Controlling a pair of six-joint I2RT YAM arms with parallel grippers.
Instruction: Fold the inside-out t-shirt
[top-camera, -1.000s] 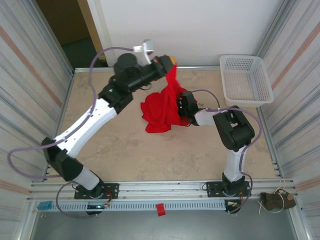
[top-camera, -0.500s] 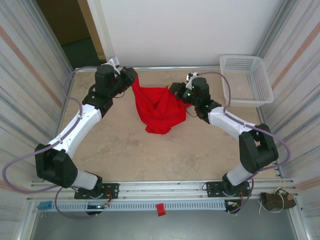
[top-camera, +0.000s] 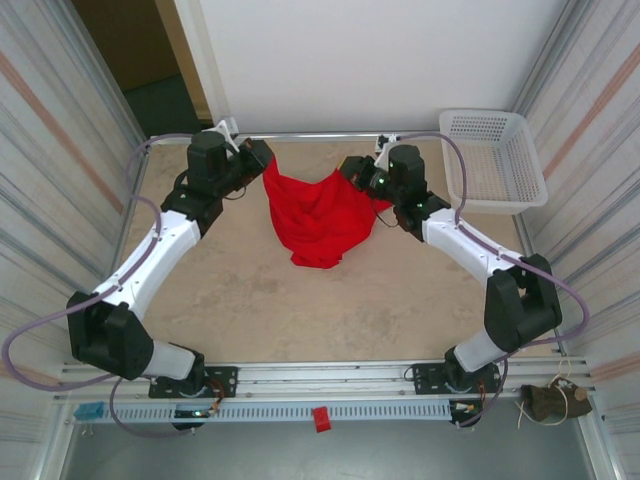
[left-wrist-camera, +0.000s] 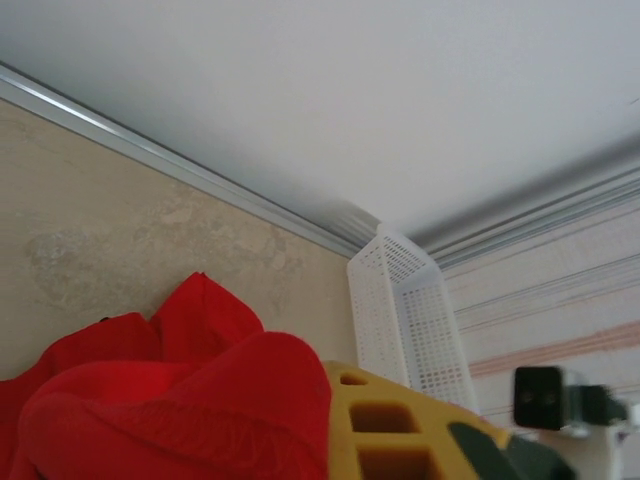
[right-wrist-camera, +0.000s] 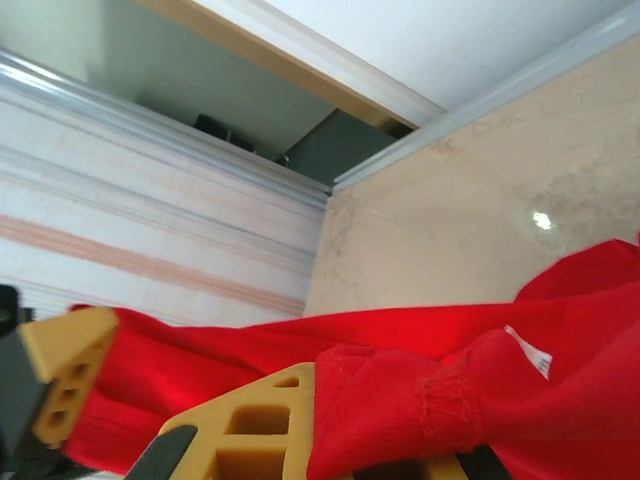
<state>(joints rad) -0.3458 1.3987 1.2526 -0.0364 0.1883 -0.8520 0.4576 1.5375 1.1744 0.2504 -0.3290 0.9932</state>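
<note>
1. Right pincer was clamped on one upper corner of the t-shirt. Cloth was bunched between its fingers, with the white tag just beside.
2. Left pincer met the opposite corner; could not tell whether it gripped.
3. Shirt hung between both pincers, probably to spread it flat.
4. Basket sat beyond the right pincer, apart and not obstructing.

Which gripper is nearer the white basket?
The right gripper, on the side of the t-shirt facing the basket; the left gripper is across the t-shirt, farther away.
</note>
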